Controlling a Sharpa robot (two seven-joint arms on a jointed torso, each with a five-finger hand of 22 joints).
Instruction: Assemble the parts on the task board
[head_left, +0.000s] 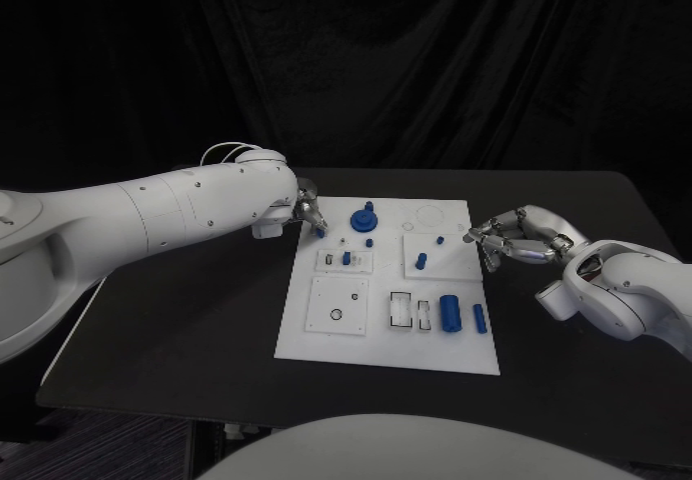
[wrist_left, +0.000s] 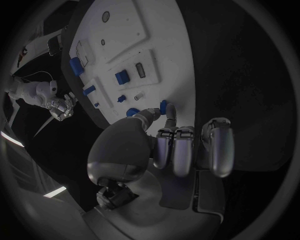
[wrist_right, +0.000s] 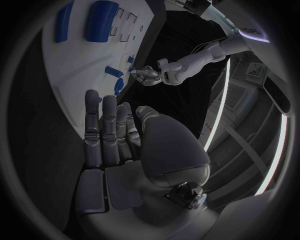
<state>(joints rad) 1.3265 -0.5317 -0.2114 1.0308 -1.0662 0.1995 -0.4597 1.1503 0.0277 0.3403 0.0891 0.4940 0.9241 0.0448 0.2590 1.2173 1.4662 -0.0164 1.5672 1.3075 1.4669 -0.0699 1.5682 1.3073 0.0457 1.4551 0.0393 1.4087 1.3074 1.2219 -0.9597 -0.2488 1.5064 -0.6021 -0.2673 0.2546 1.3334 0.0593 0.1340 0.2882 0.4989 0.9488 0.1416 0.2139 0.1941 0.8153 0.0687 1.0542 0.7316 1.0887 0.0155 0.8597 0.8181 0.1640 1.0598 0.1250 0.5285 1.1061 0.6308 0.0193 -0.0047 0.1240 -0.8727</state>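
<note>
The task board (head_left: 320, 340) was a white rectangular plate lying flat in the middle of the black table, with raised square panels and cut-out slots on it. Blue parts sat scattered over it: a round knobbed piece (head_left: 364, 217) near the far edge, a small peg (head_left: 421, 261) on a square panel to its right, and a thick cylinder (head_left: 450, 311) with a slimmer bar (head_left: 479, 318) just beside it at the near right.
</note>
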